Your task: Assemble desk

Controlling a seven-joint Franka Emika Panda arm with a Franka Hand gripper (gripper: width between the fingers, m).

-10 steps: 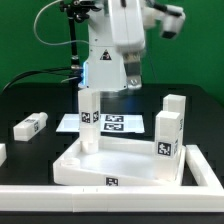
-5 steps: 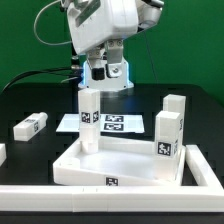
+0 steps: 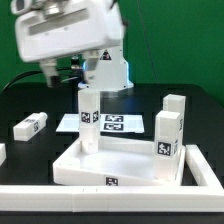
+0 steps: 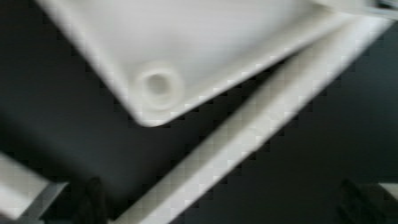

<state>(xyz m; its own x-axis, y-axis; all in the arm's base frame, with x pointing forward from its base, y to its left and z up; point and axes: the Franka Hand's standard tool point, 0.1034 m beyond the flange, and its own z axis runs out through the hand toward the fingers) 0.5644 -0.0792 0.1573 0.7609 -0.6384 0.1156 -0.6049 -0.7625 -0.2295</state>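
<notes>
Green backdrop closes off the far side of the scene, and below it a black bench (image 3: 30,100) carries the parts. Near the front edge of the bench lies the white tabletop (image 3: 120,165), rim upward, a small tag on its front wall. Three square post legs stand upright in its sockets: one leg (image 3: 88,118) at the far corner on the exterior view's left, the other two (image 3: 171,125) at the far and near corners on the exterior view's right, all tagged. A fourth leg (image 3: 31,126) lies flat on the bench toward the exterior view's left edge, well apart from the tabletop. Behind the tabletop, the marker board (image 3: 118,123) rests flat on the bench, partly hidden by the left standing leg. A long white rail (image 3: 110,203) runs along the front edge of the bench.

The robot arm (image 3: 70,35) hangs high over the far left part of the bench, clear of every part. Its hand can be made out in the exterior view. The wrist view shows two dark fingertips (image 4: 75,197) set wide apart with nothing between them, so the hand is spread and empty. Beyond them, blurred, lie a corner of the tabletop with a round socket (image 4: 160,84) and a white rail (image 4: 249,125) on the black bench.
</notes>
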